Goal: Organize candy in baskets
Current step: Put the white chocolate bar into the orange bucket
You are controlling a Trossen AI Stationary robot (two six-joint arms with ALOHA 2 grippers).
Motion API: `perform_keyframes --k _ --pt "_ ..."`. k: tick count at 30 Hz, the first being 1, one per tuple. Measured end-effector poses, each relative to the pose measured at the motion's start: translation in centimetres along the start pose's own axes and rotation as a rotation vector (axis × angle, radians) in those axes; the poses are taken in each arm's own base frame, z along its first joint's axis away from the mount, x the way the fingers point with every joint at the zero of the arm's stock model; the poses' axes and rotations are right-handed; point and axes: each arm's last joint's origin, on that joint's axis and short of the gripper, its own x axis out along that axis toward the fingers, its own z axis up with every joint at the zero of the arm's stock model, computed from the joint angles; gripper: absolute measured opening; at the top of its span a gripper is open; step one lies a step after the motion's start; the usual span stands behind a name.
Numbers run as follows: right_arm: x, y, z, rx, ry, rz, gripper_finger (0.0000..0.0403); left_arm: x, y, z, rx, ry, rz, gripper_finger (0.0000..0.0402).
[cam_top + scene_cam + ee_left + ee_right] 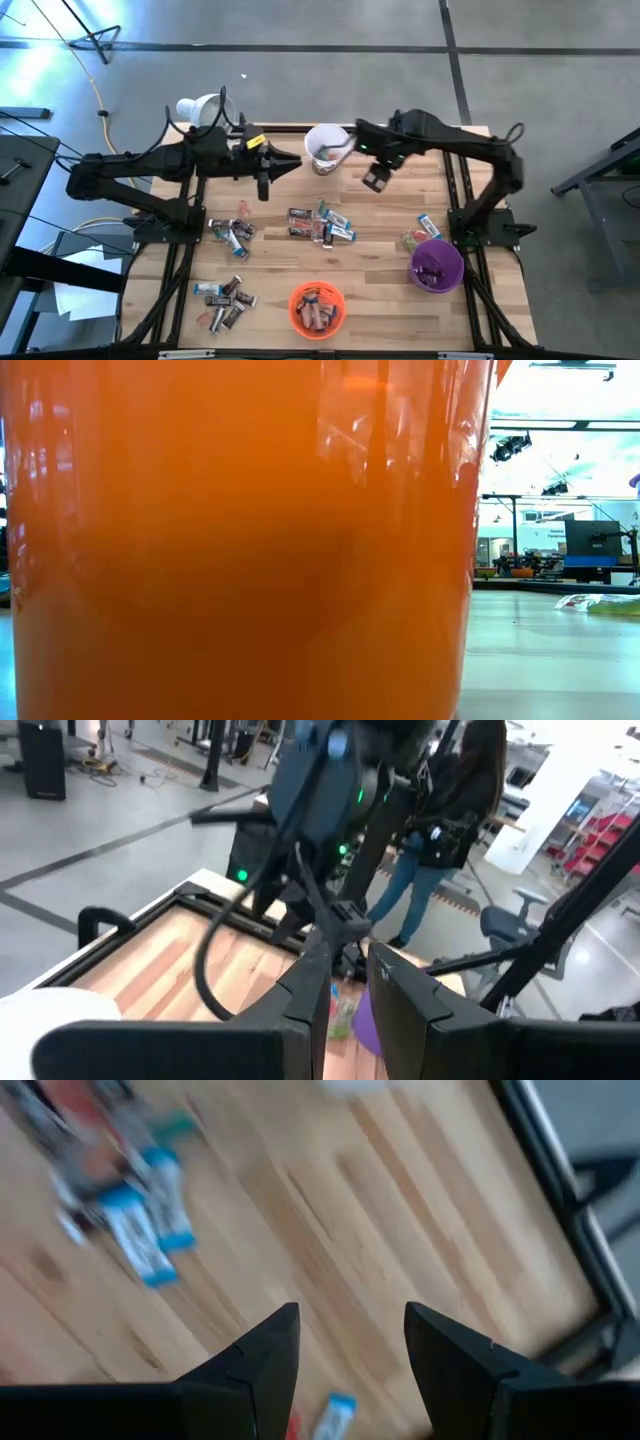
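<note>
Candy lies in loose heaps on the wooden table: one at the left (pixel 230 233), one in the middle (pixel 322 225), one at the near left (pixel 225 298) and a few pieces by the purple basket (pixel 436 265). The orange basket (pixel 317 308) at the near edge holds several pieces and fills the low view (pixel 240 540). The white basket (pixel 327 148) stands at the far middle. My left gripper (pixel 292 161) points level at it from the left, its fingers (pixel 315 980) a narrow gap apart with nothing seen between. My right gripper (pixel 350 1340) hangs open above bare wood, right of the white basket.
A white desk lamp (pixel 205 108) stands at the far left corner. A person (pixel 455 810) stands in the room beyond the table's right side. A green wrapper (pixel 600 603) lies on the table at the right. Bare wood lies between the white basket and the middle heap.
</note>
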Motion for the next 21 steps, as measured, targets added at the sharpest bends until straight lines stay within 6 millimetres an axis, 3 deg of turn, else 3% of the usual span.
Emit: perform_keyframes --k 7,11,15,21 --pt "1.7 -1.5 -6.1 0.038 0.078 -0.020 0.0177 1.3 0.1 -0.4 -0.039 -0.010 0.043 0.0055" --pt "3.3 -1.4 -8.3 0.051 0.052 0.076 0.0177 2.0 0.2 -0.8 -0.073 -0.004 0.074 0.0055" --pt "5.7 -0.9 -10.1 0.070 0.035 0.151 0.0177 2.4 0.3 -1.0 -0.094 0.002 0.084 0.0055" --pt "9.9 -0.9 -13.5 0.146 0.165 0.088 0.0177 2.4 0.4 -1.0 -0.100 -0.006 0.110 0.0055"
